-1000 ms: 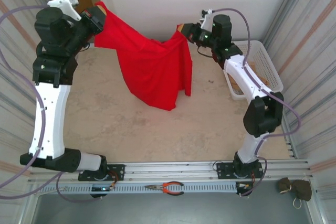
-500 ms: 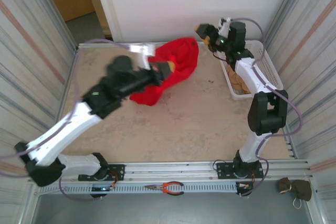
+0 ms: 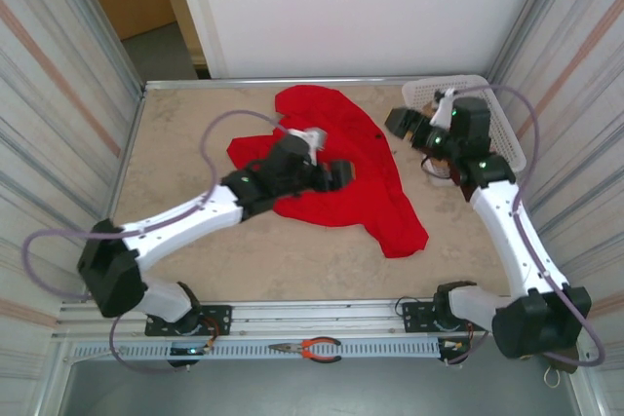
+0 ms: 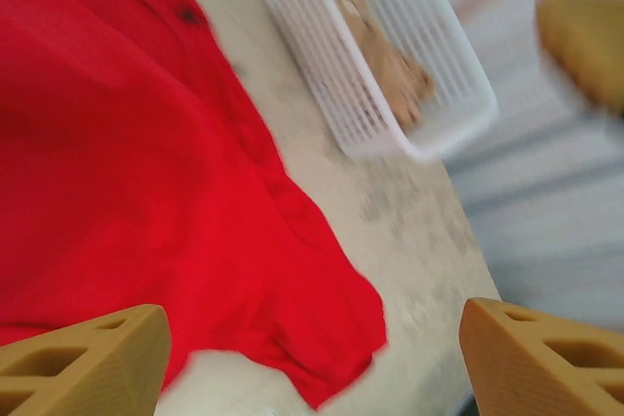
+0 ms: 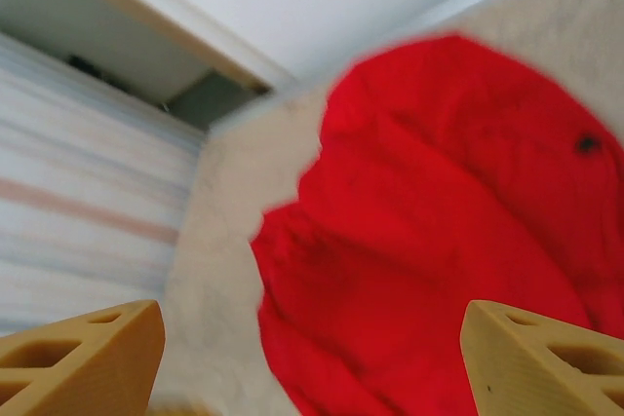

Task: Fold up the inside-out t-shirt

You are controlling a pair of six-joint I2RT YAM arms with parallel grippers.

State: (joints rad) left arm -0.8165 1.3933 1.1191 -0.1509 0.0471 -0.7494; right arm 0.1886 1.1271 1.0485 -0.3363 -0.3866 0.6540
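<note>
Your left arm reaches low from its base at 7 o'clock across the table (image 3: 195, 143), forearm nearly level, wrist bent so the left gripper (image 3: 339, 174) points toward 3 o'clock over the inside-out t-shirt (image 3: 322, 119). In the left wrist view its fingers (image 4: 88, 362) stand wide apart at the frame's bottom corners with nothing between them, the red cloth (image 4: 117, 163) lying beneath.

Your right arm rises from its base at 5 o'clock, elbow swung out toward the right wall, forearm running up to 2 o'clock, and the right gripper (image 3: 398, 124) faces 9 o'clock beside the shirt's edge. Its fingers (image 5: 83, 353) are also spread wide and empty, looking down on the cloth (image 5: 439, 241).

The shirt lies rumpled on the table's middle, bulging toward 12 o'clock with a tail trailing to 5 o'clock. The white basket (image 3: 507, 133) sits at 2 o'clock, tan cloth (image 4: 385, 60) inside it.
</note>
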